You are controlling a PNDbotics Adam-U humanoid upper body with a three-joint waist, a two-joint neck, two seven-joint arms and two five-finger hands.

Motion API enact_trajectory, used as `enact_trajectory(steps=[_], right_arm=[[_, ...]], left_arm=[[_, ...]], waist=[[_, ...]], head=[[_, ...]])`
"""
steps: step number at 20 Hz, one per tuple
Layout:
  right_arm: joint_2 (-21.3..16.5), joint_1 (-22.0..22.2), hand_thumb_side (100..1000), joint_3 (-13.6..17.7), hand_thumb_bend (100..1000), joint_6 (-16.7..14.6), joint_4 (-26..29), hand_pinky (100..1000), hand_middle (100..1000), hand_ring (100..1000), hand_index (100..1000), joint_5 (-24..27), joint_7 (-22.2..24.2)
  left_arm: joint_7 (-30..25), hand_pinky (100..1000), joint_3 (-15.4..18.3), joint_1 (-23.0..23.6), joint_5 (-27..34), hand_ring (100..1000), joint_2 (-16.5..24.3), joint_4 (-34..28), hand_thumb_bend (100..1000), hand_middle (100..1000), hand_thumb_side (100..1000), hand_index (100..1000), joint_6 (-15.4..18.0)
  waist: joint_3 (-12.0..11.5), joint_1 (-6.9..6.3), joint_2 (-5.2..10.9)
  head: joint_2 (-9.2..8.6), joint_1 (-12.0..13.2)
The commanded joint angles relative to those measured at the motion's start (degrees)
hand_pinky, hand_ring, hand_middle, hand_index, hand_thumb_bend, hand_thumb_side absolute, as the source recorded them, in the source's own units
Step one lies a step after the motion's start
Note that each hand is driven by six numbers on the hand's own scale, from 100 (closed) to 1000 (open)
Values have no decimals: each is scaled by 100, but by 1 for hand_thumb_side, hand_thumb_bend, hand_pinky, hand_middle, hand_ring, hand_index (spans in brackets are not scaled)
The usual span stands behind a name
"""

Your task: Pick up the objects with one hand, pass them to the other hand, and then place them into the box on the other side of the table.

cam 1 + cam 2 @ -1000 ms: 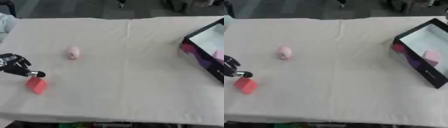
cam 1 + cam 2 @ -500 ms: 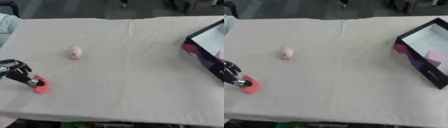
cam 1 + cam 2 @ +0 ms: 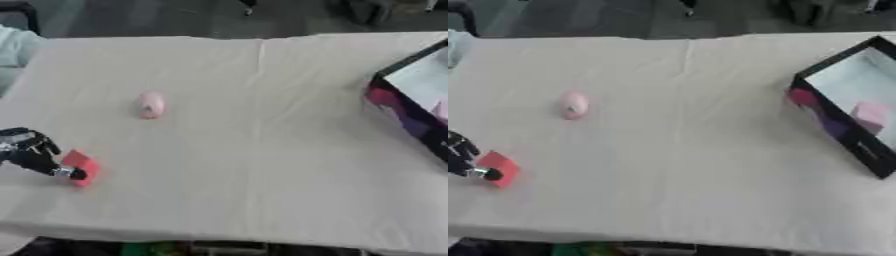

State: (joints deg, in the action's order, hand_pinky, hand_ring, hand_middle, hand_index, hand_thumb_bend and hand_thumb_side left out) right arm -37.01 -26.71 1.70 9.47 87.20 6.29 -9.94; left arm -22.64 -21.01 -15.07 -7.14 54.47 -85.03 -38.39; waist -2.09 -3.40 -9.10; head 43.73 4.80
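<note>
At near-left table edge, left hand seen at red block, fingers curled, tip touching; lift not yet made. Pink oval object untouched mid-table. Box far right, pink piece already inside. Handover, placing outstanding. Right hand unseen.

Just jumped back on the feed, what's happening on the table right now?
The left hand is at the table's near left edge, its fingertips touching a red block that lies on the cloth; whether it is gripped yet cannot be told. A pink egg-shaped object lies untouched further in. The box sits open at the right edge with a pink item already inside. The right hand is not in view.
</note>
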Motion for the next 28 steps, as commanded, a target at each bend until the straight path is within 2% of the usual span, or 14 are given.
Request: enact_trajectory(steps=[1,9,12,20,24,28], right_arm=[[-195,-57,494,55,100,6,37,1000,934,990,947,-27,1],[-196,15,526,44,100,13,2,1000,946,990,948,-38,42],[-192,31,531,38,100,11,-14,1000,947,990,949,-44,65],[-193,110,549,64,100,10,-68,1000,949,990,949,-56,74],[-174,130,555,65,100,15,-90,1000,949,990,949,-62,80],[-169,150,560,71,100,20,-118,1000,950,990,949,-73,79]], left_arm=[[-36,776,-15,-85,-122,720,129,-15,849,604,372,708,-40],[-191,790,-382,-346,-745,694,-69,293,797,582,324,690,-76],[-185,784,-410,-427,-943,686,-195,514,778,579,316,688,-65],[163,849,-345,-454,-1280,723,-483,900,745,602,303,671,53],[305,844,-274,-461,-1174,714,-598,870,736,595,319,647,118],[418,837,-270,-504,-1090,710,-643,831,685,591,311,618,81]], waist=[[-8,-21,106],[0,-187,188],[-9,-232,208],[-19,-231,205],[-33,-222,205],[-25,-216,199]], head=[[38,40],[38,128],[38,144],[38,148],[38,133],[38,154]])
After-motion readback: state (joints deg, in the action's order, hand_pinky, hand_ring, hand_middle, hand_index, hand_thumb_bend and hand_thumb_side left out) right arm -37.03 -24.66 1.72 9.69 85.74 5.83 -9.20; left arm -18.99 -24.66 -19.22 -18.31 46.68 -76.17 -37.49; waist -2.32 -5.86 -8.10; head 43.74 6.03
